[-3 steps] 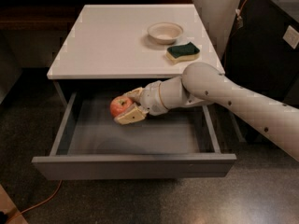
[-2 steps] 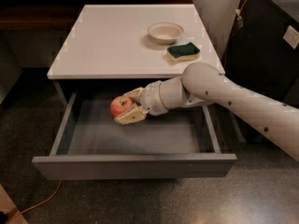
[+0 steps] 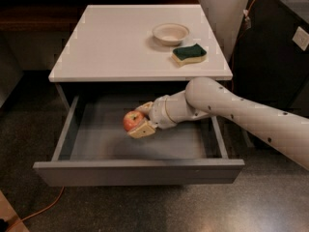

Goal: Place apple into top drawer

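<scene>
The top drawer (image 3: 140,170) is pulled out wide under the white counter, its shallow grey inside showing. My gripper (image 3: 138,121) reaches in from the right, over the middle of the drawer. It is shut on the apple (image 3: 132,120), a small red fruit with a yellowish patch. The apple sits between the beige fingers (image 3: 143,129), held a little above the drawer floor; whether it touches the floor I cannot tell.
On the white counter (image 3: 111,42) stand a beige bowl (image 3: 170,33) and a green and yellow sponge (image 3: 189,53), back right. A dark cabinet (image 3: 280,47) rises at the right. An orange cable (image 3: 43,209) lies on the floor, front left.
</scene>
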`<state>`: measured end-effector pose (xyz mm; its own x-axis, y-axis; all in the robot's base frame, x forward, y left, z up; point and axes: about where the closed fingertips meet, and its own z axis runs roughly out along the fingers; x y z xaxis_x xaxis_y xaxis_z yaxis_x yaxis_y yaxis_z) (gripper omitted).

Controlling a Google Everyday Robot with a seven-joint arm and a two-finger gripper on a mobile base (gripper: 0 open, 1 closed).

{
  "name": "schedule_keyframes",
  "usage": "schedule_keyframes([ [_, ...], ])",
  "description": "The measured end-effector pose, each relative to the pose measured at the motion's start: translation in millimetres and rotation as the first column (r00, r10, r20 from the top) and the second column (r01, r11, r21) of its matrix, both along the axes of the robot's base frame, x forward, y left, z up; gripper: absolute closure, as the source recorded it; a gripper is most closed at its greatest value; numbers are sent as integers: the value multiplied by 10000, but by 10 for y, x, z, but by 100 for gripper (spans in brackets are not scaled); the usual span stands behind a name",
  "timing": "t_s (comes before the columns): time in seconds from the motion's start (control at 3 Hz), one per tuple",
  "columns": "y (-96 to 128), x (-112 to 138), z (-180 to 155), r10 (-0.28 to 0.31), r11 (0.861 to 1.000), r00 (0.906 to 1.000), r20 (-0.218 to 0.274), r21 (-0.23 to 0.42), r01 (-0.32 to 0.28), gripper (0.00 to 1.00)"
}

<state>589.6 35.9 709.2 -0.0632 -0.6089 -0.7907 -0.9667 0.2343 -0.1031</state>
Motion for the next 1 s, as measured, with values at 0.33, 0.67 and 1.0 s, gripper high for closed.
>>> schedule_keyframes([
  [0.33, -80, 67, -199, -92, 9999, 9998, 165, -125, 94, 100],
  [0.67, -122, 172, -397, -106, 9998, 9998, 184, -155, 109, 100],
  [1.0, -142, 275, -573, -28, 9998, 9999, 109, -189, 30, 100],
])
